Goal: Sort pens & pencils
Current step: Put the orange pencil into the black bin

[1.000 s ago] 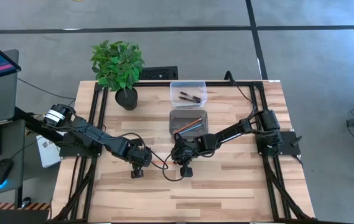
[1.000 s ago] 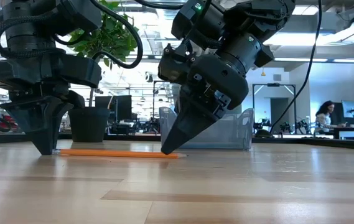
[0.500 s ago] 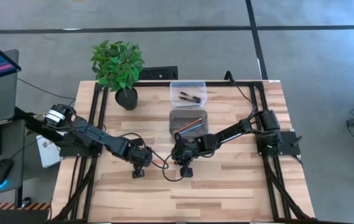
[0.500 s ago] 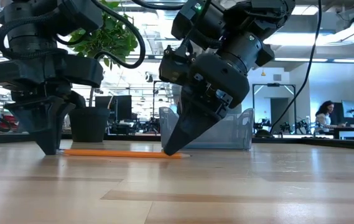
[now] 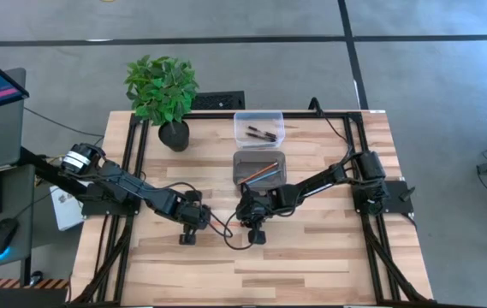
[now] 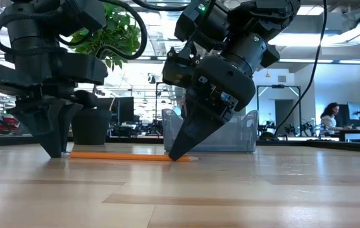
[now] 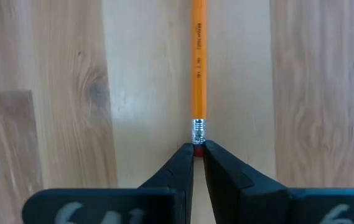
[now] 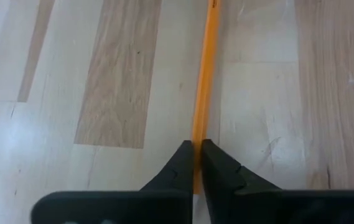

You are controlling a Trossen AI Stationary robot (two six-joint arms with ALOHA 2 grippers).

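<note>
One orange pencil (image 5: 219, 226) lies flat on the table between my two grippers, and the low view shows the pencil (image 6: 123, 156) along its whole length. My left gripper (image 5: 194, 222) (image 7: 198, 148) is shut at its eraser end. Shut near the pointed end is my right gripper (image 5: 247, 225) (image 8: 196, 149). The black pens (image 5: 262, 133) lie in the clear bin (image 5: 258, 116) at the far side. An orange and a blue pencil (image 5: 260, 172) lie in the grey bin (image 5: 258, 155). My left gripper pinches the pencil's eraser end (image 7: 198, 140) between its two fingertips. It comes from above, pointing down, with one finger on either side of the shaft. The pencil lies on the table. My right gripper pinches the shaft near the pointed end (image 8: 199, 135) between its two fingers, from above. The point (image 6: 194, 158) sticks out past the fingers (image 6: 178, 151), and the pencil rests on the table.
A potted plant (image 5: 164, 90) stands at the far left of the table. A thin cable loop (image 5: 234, 241) hangs in the air above the table. The near half of the tabletop (image 5: 252, 274) is bare wood. A person (image 6: 330, 118) sits far behind, in the room.
Both grippers have moved a little toward the table's right edge, the left one more. The orange pencil has slid along the table the same way, staying flat.
</note>
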